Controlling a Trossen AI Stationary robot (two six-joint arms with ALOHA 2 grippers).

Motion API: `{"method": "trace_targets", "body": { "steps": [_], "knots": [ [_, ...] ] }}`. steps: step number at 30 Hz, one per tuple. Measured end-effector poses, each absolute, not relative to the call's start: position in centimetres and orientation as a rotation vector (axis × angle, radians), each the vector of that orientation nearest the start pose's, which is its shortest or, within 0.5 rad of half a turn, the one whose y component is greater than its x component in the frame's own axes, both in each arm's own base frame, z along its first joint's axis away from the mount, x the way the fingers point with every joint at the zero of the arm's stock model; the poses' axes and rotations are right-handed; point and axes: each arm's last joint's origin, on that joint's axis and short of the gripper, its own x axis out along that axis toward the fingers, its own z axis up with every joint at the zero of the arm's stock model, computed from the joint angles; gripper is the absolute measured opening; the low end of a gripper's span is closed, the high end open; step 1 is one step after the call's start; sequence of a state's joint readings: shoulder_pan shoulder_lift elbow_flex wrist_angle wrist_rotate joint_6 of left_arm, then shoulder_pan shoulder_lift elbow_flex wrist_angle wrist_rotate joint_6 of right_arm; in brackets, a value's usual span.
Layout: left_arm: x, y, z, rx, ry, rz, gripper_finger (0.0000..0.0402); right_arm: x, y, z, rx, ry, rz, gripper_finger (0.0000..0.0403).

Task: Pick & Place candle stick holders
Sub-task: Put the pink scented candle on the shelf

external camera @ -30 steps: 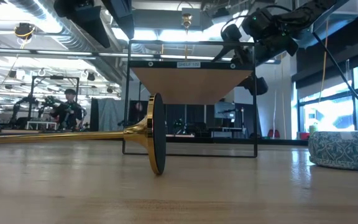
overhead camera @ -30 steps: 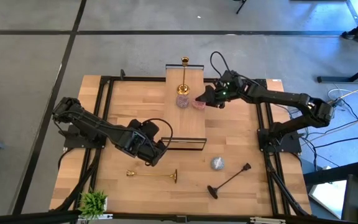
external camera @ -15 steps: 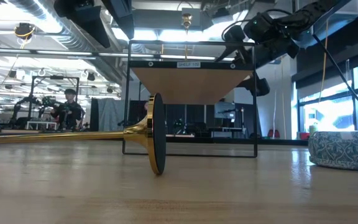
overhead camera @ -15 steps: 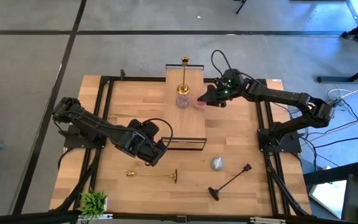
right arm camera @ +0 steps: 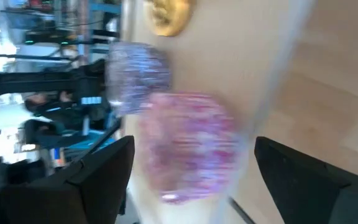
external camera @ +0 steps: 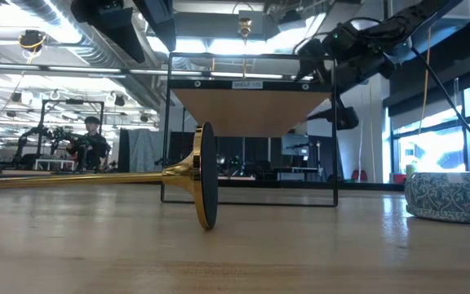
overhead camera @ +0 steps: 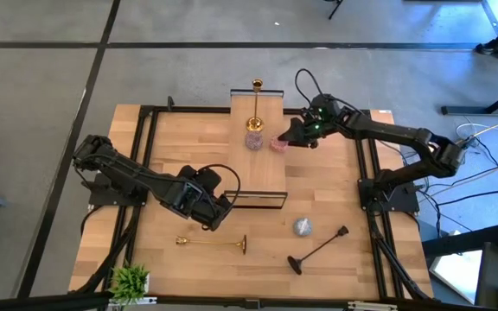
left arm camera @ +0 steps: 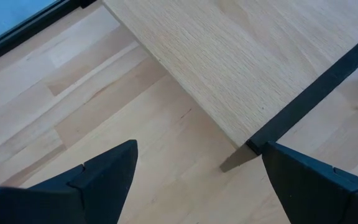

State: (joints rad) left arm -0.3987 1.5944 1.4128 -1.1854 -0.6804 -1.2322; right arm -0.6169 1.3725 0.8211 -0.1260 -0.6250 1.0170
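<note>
Two cups sit side by side on the raised shelf at the far side of the table: the purplish cup by the foot of the upright gold holder, and the pink cup just beside it. The right gripper is right at the pink cup with its fingers spread wide; the wrist view shows the cup between them, and I cannot tell whether either finger touches it, since that view is smeared.

Risk from here is a sideways knock. With only a small gap between the two cups, a finger closing or sliding could push the pink cup into the purplish one, and that one into the gold holder, which would likely topple off the shelf.

On the near half of the table lie a second gold holder on its side, the blue cup and the black holder. The left gripper waits by the shelf's near left corner, fingers apart and empty.
</note>
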Motion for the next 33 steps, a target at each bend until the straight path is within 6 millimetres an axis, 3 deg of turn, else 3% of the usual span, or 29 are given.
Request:
{"method": "trace_targets", "body": {
  "steps": [10, 25, 33],
  "knots": [
    [28.0, -9.8, 29.4, -0.375, 0.813, 0.855, 0.0335, 22.8, -15.3, 22.6, 1.367, 0.555, -0.312, 0.0336],
    [28.0, -9.8, 29.4, -0.356, 0.816, 0.850, 0.0335, 22.3, -15.2, 24.5, 1.336, 0.454, -0.280, 0.0336],
    [28.0, -9.9, 29.4, -0.362, 0.816, 0.849, 0.0335, 20.3, -15.0, 27.0, 1.336, 0.369, -0.242, 0.0336]
  ]
}}
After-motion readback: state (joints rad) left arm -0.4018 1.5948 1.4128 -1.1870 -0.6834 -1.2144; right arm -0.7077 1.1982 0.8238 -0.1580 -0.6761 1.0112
